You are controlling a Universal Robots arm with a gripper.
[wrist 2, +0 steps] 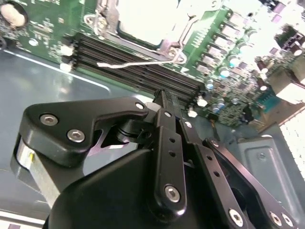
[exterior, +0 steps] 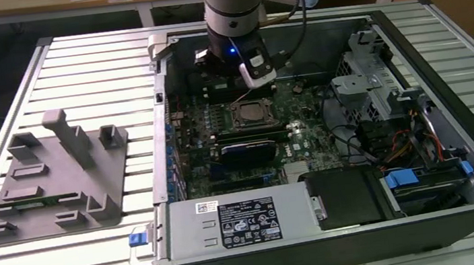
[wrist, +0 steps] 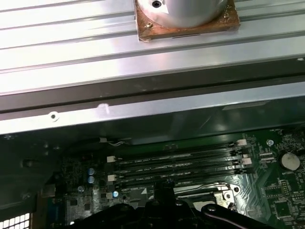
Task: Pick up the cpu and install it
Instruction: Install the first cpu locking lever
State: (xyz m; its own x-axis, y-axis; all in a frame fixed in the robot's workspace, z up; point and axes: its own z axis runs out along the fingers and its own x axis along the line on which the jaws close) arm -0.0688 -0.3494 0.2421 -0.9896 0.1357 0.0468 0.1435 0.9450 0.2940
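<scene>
The cpu (wrist 2: 143, 16) shows as a bright pale square lying flat inside the metal frame of the motherboard socket (exterior: 251, 112). In the exterior view my gripper (exterior: 247, 82) hangs inside the open computer case, just behind the socket and a little above the board. Its black fingers (wrist 2: 167, 125) meet at their tips in the second wrist view, over the dark memory slots (wrist 2: 143, 71) beside the socket, with nothing between them. In the first wrist view my gripper (wrist: 164, 185) points at the same slots (wrist: 176, 162).
The open computer case (exterior: 442, 33) lies on a slatted metal table (exterior: 76, 77). A grey tray (exterior: 53, 185) with upright blocks sits at the exterior view's left. Drive cages and cables (exterior: 400, 133) crowd the case's right side; a power supply (exterior: 248, 219) fills its front.
</scene>
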